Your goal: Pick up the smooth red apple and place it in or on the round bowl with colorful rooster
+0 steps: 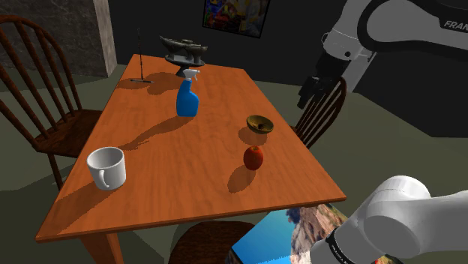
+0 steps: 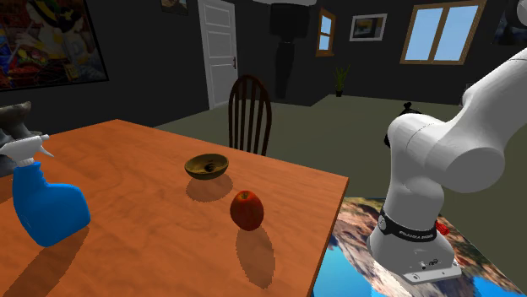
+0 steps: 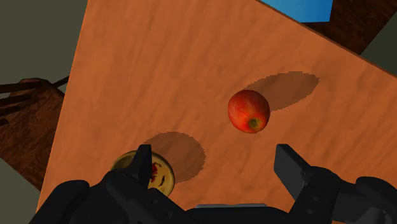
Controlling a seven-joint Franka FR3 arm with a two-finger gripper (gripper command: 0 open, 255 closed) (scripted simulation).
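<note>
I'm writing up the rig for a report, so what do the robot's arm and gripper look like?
The arm has rounded white links with dark joints, a black band with white lettering near its base, and white lettering on an upper link. The gripper is all black, with two blocky fingers.

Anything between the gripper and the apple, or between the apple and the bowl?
Nothing visible. The open gripper hangs above, with no object between it and the apple. Only bare table separates the apple from the bowl. The spray bottle stands well off that line.
</note>
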